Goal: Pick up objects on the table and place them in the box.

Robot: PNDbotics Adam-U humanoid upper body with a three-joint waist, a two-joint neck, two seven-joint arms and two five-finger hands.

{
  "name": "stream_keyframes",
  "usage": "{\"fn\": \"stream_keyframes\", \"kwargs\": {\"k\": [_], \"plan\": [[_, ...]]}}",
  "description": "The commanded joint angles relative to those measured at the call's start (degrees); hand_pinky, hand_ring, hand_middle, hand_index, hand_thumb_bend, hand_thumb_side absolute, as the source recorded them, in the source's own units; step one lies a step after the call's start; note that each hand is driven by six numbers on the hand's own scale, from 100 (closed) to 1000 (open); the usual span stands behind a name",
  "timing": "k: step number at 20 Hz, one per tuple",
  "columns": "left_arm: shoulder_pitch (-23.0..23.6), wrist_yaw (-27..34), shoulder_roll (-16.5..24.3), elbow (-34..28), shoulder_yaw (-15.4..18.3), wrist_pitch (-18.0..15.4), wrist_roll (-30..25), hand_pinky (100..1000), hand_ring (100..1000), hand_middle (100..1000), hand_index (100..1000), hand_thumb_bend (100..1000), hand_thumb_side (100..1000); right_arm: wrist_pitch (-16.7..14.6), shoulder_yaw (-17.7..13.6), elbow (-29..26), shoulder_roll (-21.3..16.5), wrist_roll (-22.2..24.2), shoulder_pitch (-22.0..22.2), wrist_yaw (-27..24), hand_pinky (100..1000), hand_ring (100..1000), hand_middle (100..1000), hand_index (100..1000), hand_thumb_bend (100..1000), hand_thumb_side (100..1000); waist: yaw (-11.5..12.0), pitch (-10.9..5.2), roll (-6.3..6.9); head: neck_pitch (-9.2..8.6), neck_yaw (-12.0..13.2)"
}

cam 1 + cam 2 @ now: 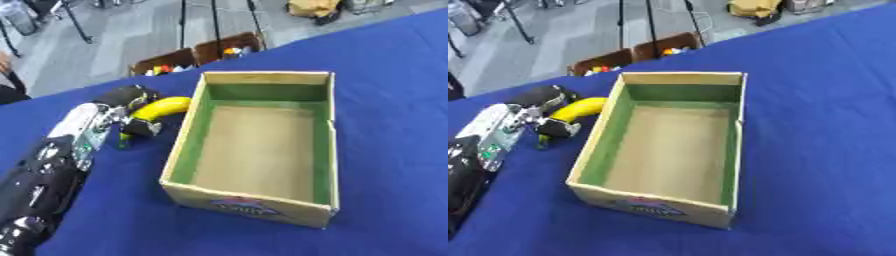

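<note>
The left hand (122, 112) has its fingers and thumb curled round the yellow banana (162, 107) just left of the open box (328, 150) on the blue table (394, 75) — a grip taken low on the fruit, likely so its free end can clear the near wall. The box holds nothing yet, and the right hand shows in neither view — it plays no visible part.

Table cover (394, 100): solid blue. Box (254, 205): tan, green inner walls, red-blue front logo. Banana (162, 107), left of centre: yellow. Left hand (131, 112): black and silver.
</note>
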Motion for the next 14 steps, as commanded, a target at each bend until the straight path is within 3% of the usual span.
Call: {"fn": "stream_keyframes", "kwargs": {"k": [1, 14], "plan": [[-0.45, -0.26, 2.65, -0.1, 0.46, 0.08, 0.56, 311, 508, 627, 737, 100, 360, 0.08, -0.6, -0.83, -1.04, -0.26, -0.62, -0.52, 740, 861, 774, 911, 100, 1000, 0.3, -1.67, -0.86, -0.25, -0.18], [-0.38, 1.37, 4.36, -1.28, 0.37, 0.41, 1.4, 280, 487, 612, 726, 100, 369, 0.07, -0.89, -0.83, -0.25, -0.53, 0.58, -0.25, 738, 861, 777, 911, 100, 1000, 1.85, -4.07, -1.76, 1.39, -1.12]]}}
